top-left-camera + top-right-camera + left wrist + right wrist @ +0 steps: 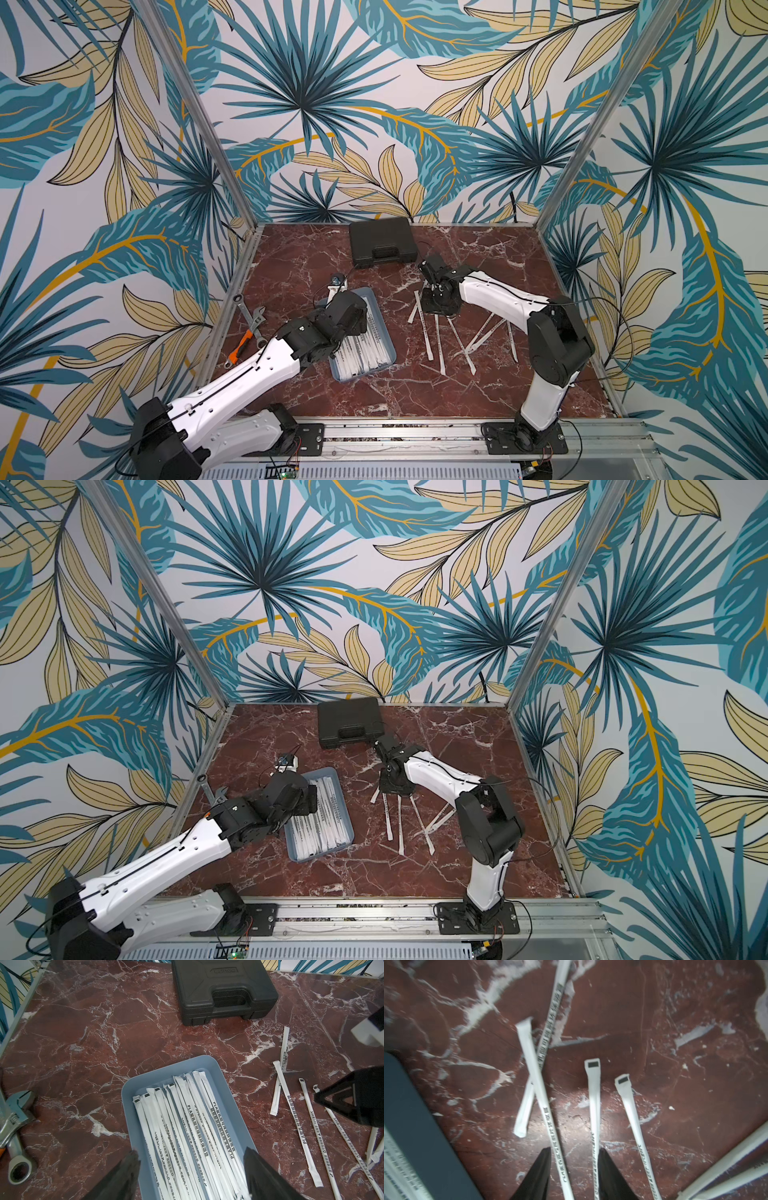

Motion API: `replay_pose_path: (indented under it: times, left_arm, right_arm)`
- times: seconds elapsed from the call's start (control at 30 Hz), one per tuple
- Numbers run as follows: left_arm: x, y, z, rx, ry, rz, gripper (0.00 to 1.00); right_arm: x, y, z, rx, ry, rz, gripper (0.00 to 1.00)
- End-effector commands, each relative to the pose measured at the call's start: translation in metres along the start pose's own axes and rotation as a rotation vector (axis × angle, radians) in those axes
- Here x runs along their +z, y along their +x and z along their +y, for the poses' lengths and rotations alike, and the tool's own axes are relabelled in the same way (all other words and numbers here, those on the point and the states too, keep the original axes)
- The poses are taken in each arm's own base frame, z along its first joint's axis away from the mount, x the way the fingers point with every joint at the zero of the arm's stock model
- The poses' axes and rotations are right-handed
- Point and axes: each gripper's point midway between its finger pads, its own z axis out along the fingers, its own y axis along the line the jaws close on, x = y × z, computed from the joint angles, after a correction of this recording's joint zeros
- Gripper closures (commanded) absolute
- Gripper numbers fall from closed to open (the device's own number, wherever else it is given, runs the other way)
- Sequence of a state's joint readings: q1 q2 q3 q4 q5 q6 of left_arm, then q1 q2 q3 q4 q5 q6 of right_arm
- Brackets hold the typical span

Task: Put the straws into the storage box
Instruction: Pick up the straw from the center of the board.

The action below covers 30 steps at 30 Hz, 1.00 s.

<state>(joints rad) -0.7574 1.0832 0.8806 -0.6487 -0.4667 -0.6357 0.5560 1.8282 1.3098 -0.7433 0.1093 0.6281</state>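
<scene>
the red marble surface [374, 395] carries a black case [382, 243] at the back. the blue-grey storage box [166, 1066] lies near the middle under the left arm, with a layer of straws [187, 1126] lying lengthwise in it. wrenches [253, 320] lie by the left edge. the left pincer [191, 1150] hangs over the box, jaws apart, holding nothing. the right pincer [575, 1149] is low over the loose straws [594, 1105] beside the box, jaws apart with two straws running between them, unclamped.
</scene>
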Motion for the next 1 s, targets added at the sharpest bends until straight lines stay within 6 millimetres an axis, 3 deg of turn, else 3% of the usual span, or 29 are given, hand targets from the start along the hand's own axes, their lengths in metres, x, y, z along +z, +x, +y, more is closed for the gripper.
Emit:
replay_pose_path:
  times: [0.0, 0.43, 0.57, 0.63, 0.7, 0.8, 0.87, 0.97]
  left_arm:
    - [0.002, 0.009, 0.009, 0.013, -0.018, 0.018, 0.16]
    - [0.0, 0.009, 0.017, -0.016, -0.019, 0.016, 0.16]
    - [0.001, 0.011, 0.027, -0.049, -0.02, 0.013, 0.16]
    - [0.001, 0.01, 0.037, -0.065, -0.04, 0.013, 0.16]
    - [-0.001, 0.008, 0.052, -0.091, -0.075, 0.015, 0.16]
    - [-0.008, 0.002, 0.079, -0.154, -0.13, 0.009, 0.17]
    - [-0.014, -0.002, 0.098, -0.201, -0.173, -0.01, 0.17]
    - [-0.024, -0.006, 0.114, -0.247, -0.215, -0.051, 0.17]
  right_arm:
    - [0.012, 0.025, -0.014, -0.01, 0.046, 0.079, 0.61]
    - [0.049, 0.046, -0.022, -0.009, 0.09, 0.138, 0.8]
    - [0.045, 0.044, -0.024, -0.023, 0.101, 0.115, 0.9]
    - [0.027, 0.036, -0.017, -0.072, 0.106, 0.067, 0.92]
    - [-0.003, 0.029, -0.002, -0.145, 0.11, 0.014, 0.93]
    - [-0.044, 0.03, 0.043, -0.23, 0.021, -0.029, 0.93]
    - [-0.056, 0.037, 0.082, -0.278, -0.068, -0.022, 0.93]
    - [-0.058, 0.055, 0.154, -0.367, -0.194, 0.004, 0.93]
